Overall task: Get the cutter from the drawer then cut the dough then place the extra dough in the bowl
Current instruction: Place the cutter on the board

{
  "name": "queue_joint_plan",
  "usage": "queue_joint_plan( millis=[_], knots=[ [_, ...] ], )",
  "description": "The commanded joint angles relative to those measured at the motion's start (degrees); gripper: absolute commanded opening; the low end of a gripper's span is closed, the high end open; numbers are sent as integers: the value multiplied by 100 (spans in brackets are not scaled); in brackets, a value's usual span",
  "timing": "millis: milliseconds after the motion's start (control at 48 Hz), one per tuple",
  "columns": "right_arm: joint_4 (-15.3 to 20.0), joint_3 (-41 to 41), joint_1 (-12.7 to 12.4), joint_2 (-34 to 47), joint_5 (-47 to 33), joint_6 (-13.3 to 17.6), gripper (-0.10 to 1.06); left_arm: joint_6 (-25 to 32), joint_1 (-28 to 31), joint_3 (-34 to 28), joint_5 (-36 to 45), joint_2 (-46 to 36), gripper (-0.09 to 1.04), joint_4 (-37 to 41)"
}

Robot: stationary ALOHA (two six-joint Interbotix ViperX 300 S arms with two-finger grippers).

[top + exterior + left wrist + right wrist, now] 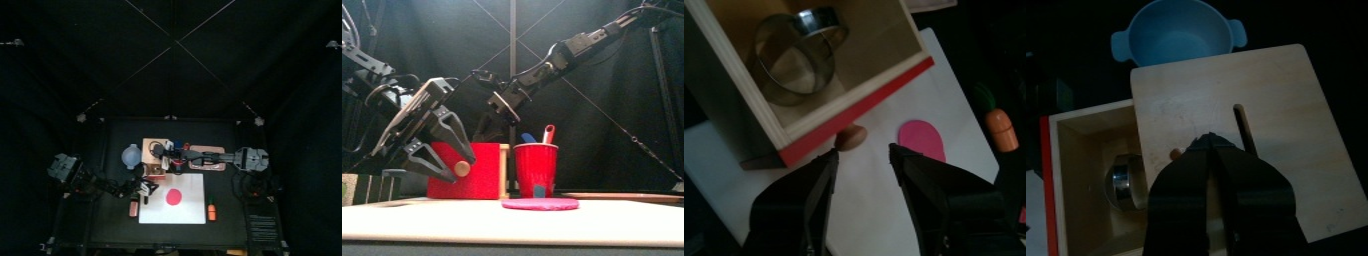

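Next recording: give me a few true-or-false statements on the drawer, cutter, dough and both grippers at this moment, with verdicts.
1. The drawer is pulled open. True.
2. The left gripper holds the cutter. False: its jaws are open and empty near the drawer knob, and the cutter lies in the drawer.
3. The dough is in the bowl. False: it lies as a disc on the cutting board, and the bowl is empty.
4. The right gripper rests, jaws shut, on the wooden box. True.
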Motion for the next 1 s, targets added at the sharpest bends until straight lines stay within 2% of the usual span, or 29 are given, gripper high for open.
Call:
queue_joint_plan(
  millis=[21, 271, 688, 854, 1000],
  knots=[
    [9, -9, 35, -9, 53, 0, 5, 9, -18, -105, -35, -79, 89, 35],
    [9, -53, 62, -9, 53, 0, 5, -9, -185, 9, -62, -176, 92, 26],
    [9, -114, 97, -9, 53, 0, 5, 70, -861, 264, -79, -861, 90, 79],
    [9, -114, 105, -9, 53, 0, 5, 352, -896, 360, -79, -1239, 83, 571],
    [18, -132, 123, -9, 53, 0, 5, 844, -861, 466, -167, -1635, 69, 1459]
  ],
)
